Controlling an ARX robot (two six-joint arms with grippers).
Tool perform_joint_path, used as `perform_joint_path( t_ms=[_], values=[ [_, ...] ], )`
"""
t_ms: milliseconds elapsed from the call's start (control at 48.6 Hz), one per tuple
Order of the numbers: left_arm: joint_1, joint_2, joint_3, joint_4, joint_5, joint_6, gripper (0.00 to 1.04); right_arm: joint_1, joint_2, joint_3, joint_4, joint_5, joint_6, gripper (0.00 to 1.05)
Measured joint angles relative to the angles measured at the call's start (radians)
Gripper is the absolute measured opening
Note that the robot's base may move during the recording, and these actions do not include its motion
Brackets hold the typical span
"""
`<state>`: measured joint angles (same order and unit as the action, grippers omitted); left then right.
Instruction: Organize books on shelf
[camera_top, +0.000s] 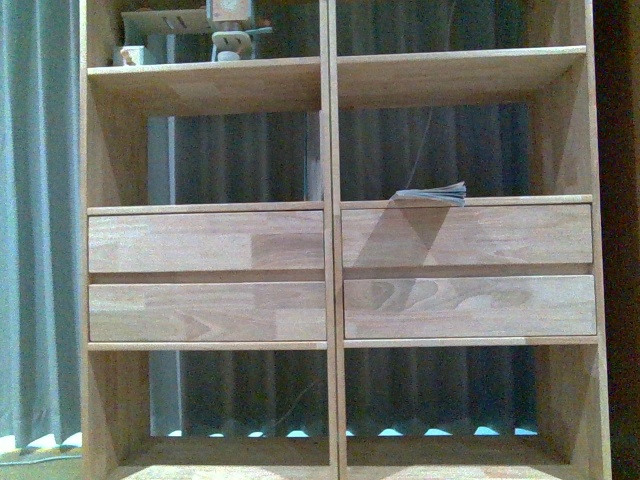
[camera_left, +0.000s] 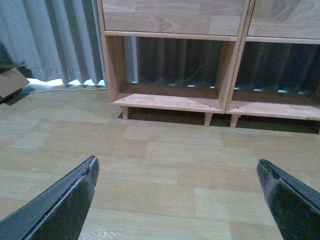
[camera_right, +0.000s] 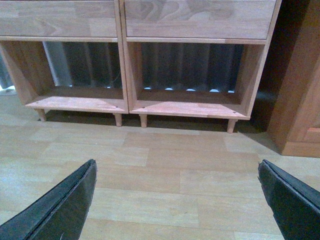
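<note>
Lying flat on the plank above the right-hand drawers, the thin floppy paperback (camera_top: 432, 194) sits at the near edge of the middle right compartment, just right of the central divider. Its wavy, loosely fanned pages face the room and look grey-blue in the dim light. The right end is thicker and juts slightly past the plank's front. A slanting shadow falls from it onto the upper right plain wooden drawer front (camera_top: 466, 235). I cannot make out its cover or spine from here.

The large light-wood shelving unit (camera_top: 331, 130) is built of butcher-block planks, with open-backed compartments and four handleless drawer fronts in two stacked pairs. Grey pleated curtains (camera_top: 40, 200) show through the open backs and hang to the left. A few small pale objects (camera_top: 232, 38) stand far up in the top left compartment, too blurred to tell apart.

Both arms are low, well apart from the book. The left gripper (camera_left: 176, 161) hangs over the pale wood-plank floor (camera_left: 165, 145) with its two black tapered fingers (camera_left: 65, 205) spread wide and nothing between them. The right gripper (camera_right: 176, 163) is likewise spread wide and empty, facing the unit's bottom compartments. A dark brown wooden cabinet (camera_right: 300, 100) stands just right of the unit, and a flat scrap of brown cardboard (camera_left: 11, 82) lies on the floor to the left, near the curtain.
</note>
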<state>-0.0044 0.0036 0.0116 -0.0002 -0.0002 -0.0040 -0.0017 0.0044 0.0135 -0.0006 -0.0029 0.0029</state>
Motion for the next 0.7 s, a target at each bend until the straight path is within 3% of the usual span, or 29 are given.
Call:
perform_joint_path(
  t_ms=[700],
  values=[
    [0.0,0.0,0.0,0.0,0.0,0.0,0.97,0.0,0.0,0.0,0.0,0.0,0.0,0.98]
  ],
)
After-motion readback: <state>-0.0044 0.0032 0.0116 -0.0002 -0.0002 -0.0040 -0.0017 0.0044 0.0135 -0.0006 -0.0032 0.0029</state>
